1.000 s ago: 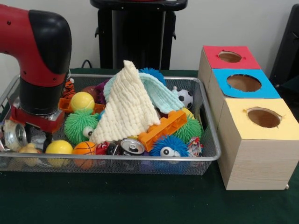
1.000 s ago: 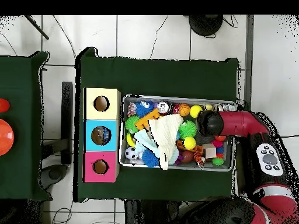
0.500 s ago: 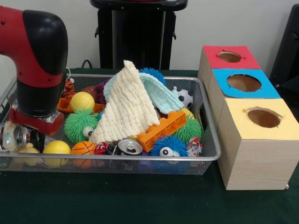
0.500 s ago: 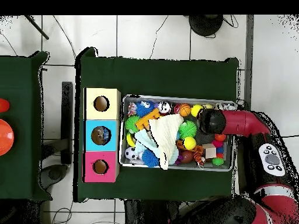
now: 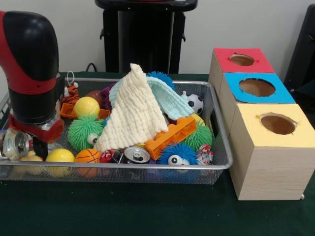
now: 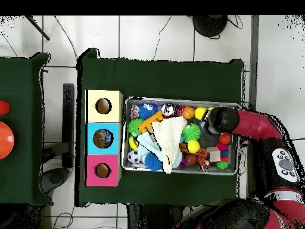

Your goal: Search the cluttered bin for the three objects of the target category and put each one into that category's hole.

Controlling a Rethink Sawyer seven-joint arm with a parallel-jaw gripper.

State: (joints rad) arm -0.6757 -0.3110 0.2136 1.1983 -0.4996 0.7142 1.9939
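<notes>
A dark green cloth covers the table; an orange, perhaps bowl-like, object sits on a neighbouring table.

a pale plain wall fills the back of the front view. the table wears a dark green cloth. from overhead, the floor is light tile with dark seams and thin cables trailing across it. a second green-covered table stands off to one side, with a dark round base at the top edge.
</notes>
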